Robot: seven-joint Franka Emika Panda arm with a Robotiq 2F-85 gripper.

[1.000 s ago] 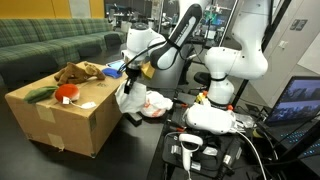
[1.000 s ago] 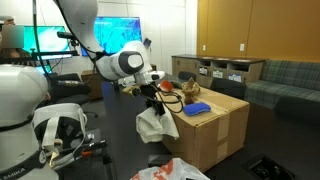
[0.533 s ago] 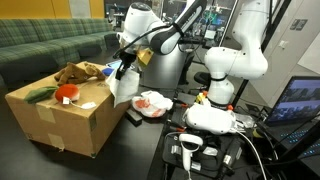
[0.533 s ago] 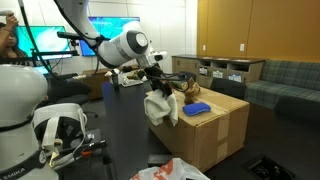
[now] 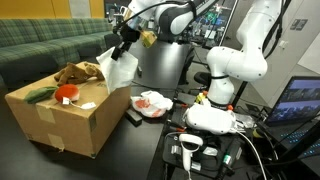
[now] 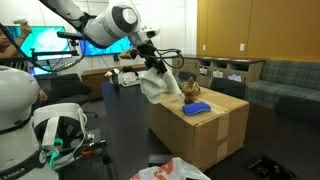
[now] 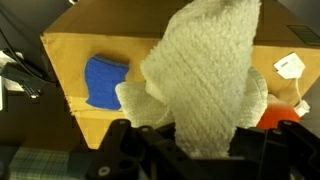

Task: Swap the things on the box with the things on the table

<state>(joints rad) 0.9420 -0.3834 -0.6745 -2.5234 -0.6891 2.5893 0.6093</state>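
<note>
My gripper [image 5: 122,47] is shut on a white knitted cloth [image 5: 118,68], which hangs above the near edge of the cardboard box [image 5: 62,118]. The cloth also shows in an exterior view [image 6: 157,84] and fills the wrist view [image 7: 205,75]. On the box lie a brown plush toy [image 5: 76,72], a red object [image 5: 66,93], a green object [image 5: 40,95] and a blue cloth [image 7: 104,82]. A white and red crumpled bag [image 5: 152,103] lies on the dark table [image 5: 150,135].
My white robot base [image 5: 215,110] with cables stands beside the table. A green sofa [image 5: 45,45] is behind the box. A laptop screen [image 5: 300,100] is at the edge. The white arm base [image 6: 55,130] stands in the foreground.
My gripper has risen from beside the box and carried the white cloth up and over the box's top edge.
</note>
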